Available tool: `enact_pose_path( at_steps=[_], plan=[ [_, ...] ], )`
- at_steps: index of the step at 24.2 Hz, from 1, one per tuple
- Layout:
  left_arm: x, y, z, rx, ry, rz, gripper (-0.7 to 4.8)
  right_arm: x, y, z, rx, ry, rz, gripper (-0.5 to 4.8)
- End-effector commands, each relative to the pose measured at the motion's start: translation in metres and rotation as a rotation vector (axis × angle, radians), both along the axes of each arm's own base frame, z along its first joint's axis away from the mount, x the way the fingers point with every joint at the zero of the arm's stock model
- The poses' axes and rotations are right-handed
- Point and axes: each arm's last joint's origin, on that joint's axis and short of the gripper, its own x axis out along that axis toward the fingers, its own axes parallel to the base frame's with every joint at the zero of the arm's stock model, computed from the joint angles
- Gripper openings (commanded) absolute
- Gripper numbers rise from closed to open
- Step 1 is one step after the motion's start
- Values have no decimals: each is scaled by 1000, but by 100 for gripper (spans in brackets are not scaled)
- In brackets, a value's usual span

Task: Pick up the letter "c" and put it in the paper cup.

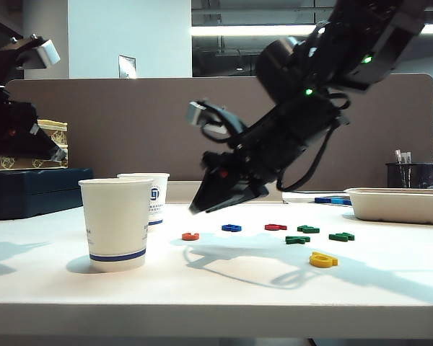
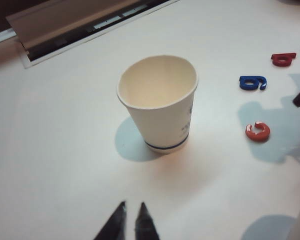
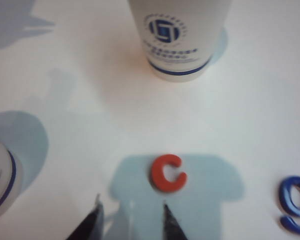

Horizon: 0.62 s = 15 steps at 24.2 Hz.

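Your right gripper hangs low over the white table with its jaws spread apart and nothing between them. The letter "c" lies flat on the table just ahead of the fingertips, inside the shadow the claw casts, and not yet between them. In the exterior view you see the same claw pointing down and leftward, its tips just above and slightly right of the orange piece.

Beyond the letter from this claw stands the white cup with a blue logo, upright. The paper cup with the dark blue band at its base stands upright off to the claw's left, nearer the camera in the exterior view, well apart from the letter.

A blue letter lies off to the claw's right.

Your left gripper hovers above the table with its jaws nearly together, gripping nothing. The paper cup is ahead of it, open mouth up, and the orange letter lies farther right of that cup.
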Motion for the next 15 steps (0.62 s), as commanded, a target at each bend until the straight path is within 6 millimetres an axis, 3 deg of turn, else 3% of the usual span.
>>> enact_pose_path(
  at_steps=[1,15],
  plan=[
    [1,0,4,-2,-26,-5,27,0,8,-3,-51,-33,12,149],
    [2,0,7,-5,-56,-6,27,6,16,-15,-96,-55,-17,149]
  ],
)
